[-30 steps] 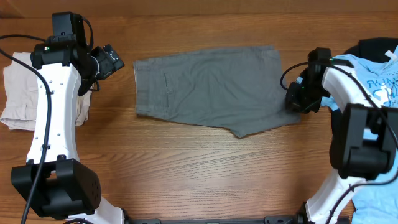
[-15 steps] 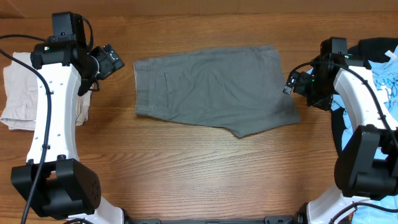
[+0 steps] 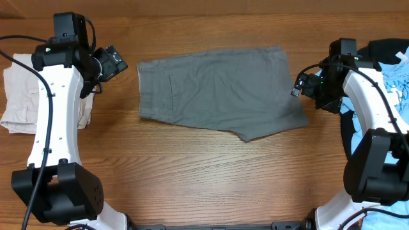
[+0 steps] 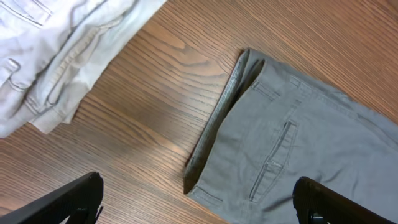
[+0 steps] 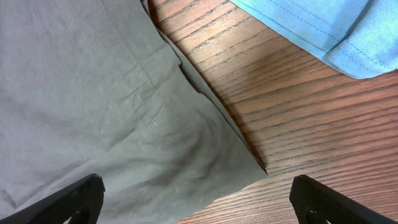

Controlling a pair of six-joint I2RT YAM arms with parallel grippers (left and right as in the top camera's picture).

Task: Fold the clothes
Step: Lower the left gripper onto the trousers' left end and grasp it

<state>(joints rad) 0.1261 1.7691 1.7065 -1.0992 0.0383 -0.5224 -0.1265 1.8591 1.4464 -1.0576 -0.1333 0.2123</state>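
On table [image 3: 204, 172], grey shorts [image 3: 217, 89] flat; left claw [image 4: 199, 208], right claw [image 5: 199, 205] spread wide, empty.

The left arm [image 3: 54, 121] extends upright from its base, with its wrist turned toward the grey shorts [image 3: 217, 92]. The left hand [image 3: 115, 62] sits just left of the shorts, clear of the cloth, with its fingers [image 4: 68, 199] spread wide and empty. The right arm [image 3: 374, 112] arches from its base. The right hand [image 3: 300, 86] sits at the shorts' right edge, with its fingers [image 5: 62, 199] spread wide and empty.
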